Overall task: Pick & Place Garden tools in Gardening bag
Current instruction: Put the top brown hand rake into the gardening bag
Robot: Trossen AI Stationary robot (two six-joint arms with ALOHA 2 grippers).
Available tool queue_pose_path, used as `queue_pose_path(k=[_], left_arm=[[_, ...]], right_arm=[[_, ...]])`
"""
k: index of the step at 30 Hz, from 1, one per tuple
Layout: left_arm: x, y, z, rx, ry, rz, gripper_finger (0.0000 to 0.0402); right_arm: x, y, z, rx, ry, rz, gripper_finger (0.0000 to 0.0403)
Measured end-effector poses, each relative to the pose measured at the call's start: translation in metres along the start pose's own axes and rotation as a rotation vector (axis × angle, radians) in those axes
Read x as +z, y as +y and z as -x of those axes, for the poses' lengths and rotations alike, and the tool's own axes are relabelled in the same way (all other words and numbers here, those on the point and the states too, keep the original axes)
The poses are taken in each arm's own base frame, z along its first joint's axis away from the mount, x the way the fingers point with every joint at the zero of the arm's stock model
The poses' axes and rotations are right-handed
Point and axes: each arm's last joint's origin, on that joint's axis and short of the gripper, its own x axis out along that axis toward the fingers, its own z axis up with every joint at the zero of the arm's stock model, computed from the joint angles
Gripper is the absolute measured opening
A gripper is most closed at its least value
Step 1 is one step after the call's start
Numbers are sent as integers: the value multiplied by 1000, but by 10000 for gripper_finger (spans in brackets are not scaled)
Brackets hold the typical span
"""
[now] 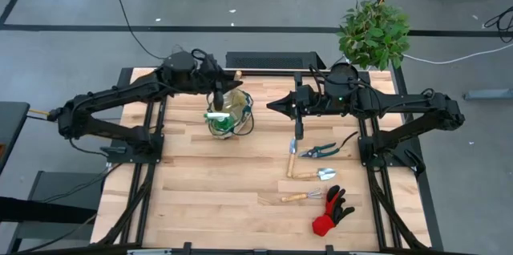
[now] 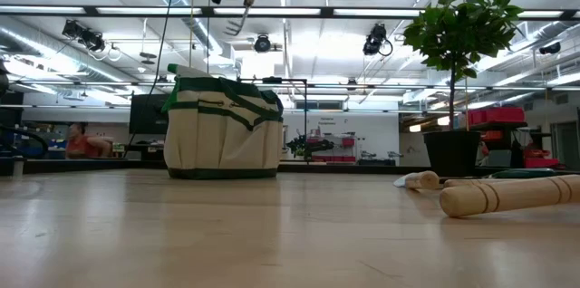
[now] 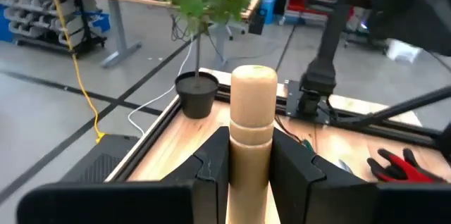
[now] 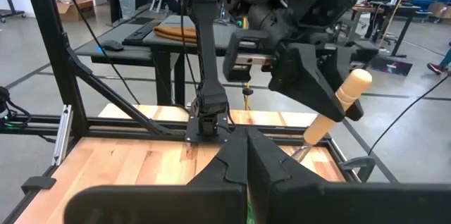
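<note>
The tan gardening bag (image 1: 238,104) stands upright at the table's far middle (image 2: 222,134), with a green spray bottle (image 1: 216,115) inside. My left gripper (image 1: 216,93) hangs above the bag, shut on a wooden-handled hand rake (image 2: 243,9). My right gripper (image 1: 271,105) is shut and empty, just right of the bag. Green-handled pruning shears (image 1: 321,151), three wooden-handled tools (image 1: 308,175) (image 1: 300,197) and a red-and-black glove (image 1: 330,212) lie on the table at the right. My left gripper pinches the rake's wooden handle (image 3: 251,136) between its two fingers (image 3: 215,164), partway along it. The handle's rounded free end (image 3: 254,83) sticks out past the fingertips. The rake is lifted clear and tilted, its metal tines (image 2: 233,27) pointing down above the bag's opening.
A leafy potted plant (image 1: 373,32) stands at the table's far right corner. A wooden handle (image 2: 507,193) lies close to the low camera at the right. Bare tabletop lies left of and in front of the bag (image 1: 200,183).
</note>
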Motion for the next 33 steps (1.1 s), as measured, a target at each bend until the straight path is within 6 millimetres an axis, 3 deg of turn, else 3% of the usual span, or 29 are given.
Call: queue_pose_path(k=[20, 33], left_arm=[[-87, 30, -2, 157, -71, 37, 80], [-111, 32, -1, 168, -39, 27, 84]], right_arm=[[-3, 0, 0, 2, 30, -32, 0], [-5, 0, 0, 3, 51, -32, 0]])
